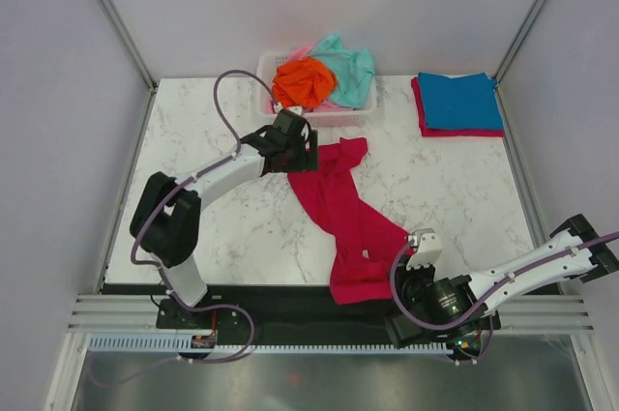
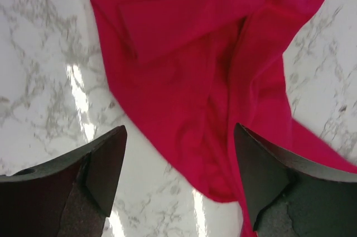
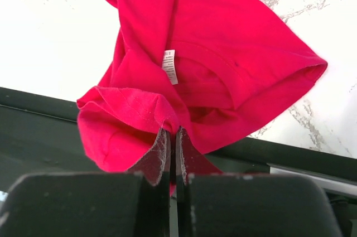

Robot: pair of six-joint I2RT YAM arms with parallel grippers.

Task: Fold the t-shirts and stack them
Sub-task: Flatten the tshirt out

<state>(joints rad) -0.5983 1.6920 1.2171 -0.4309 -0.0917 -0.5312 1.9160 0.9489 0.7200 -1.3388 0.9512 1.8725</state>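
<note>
A crimson red t-shirt (image 1: pixel 343 213) lies crumpled in a long strip across the middle of the table. My left gripper (image 1: pixel 298 152) hovers open over its far end, and the red cloth (image 2: pixel 189 64) shows below between its fingers. My right gripper (image 1: pixel 418 254) is shut on the near end of the red t-shirt (image 3: pixel 184 53) at the table's front edge; a white label shows by the collar. Orange (image 1: pixel 302 80), mint-teal (image 1: pixel 348 68) and pink (image 1: pixel 298 51) t-shirts fill the basket. A folded blue t-shirt (image 1: pixel 459 100) lies on a folded red one (image 1: pixel 424 121) at the back right.
The white slatted basket (image 1: pixel 348 116) stands at the back centre, just behind my left gripper. A black strip (image 1: pixel 290 300) runs along the table's front edge. Grey walls close in the back and sides.
</note>
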